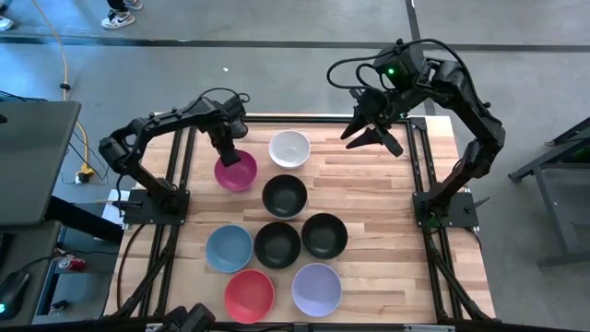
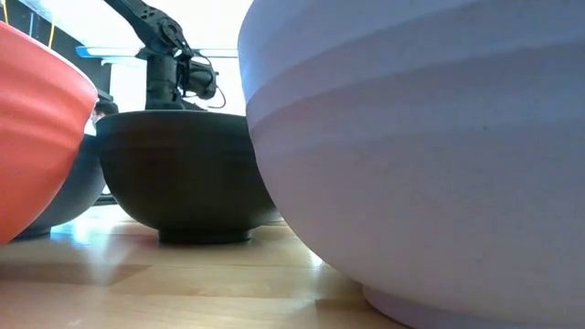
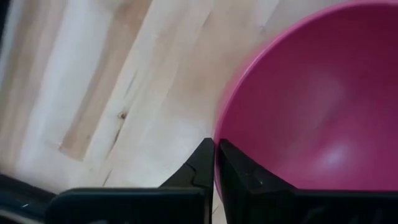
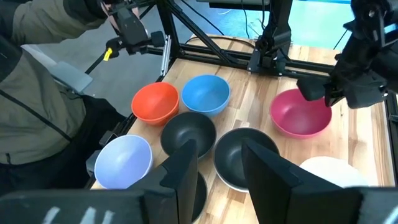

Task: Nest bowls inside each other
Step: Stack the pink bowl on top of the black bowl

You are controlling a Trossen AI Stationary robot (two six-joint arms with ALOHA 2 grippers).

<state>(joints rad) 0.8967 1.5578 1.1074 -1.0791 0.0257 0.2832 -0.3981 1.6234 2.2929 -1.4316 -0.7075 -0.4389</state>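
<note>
Left tool pinches magenta bowl rim, near bench back-left edge. Right tool spread, above open back-right bench.

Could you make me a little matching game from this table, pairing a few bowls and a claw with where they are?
1. magenta bowl
2. white bowl
3. lavender bowl
4. right gripper

a. raised in the air, fingers apart
b. front row, beside the red bowl
c. rim pinched by the left gripper
d. back row, nothing touching it

Pairs: 1-c, 2-d, 3-b, 4-a
</note>
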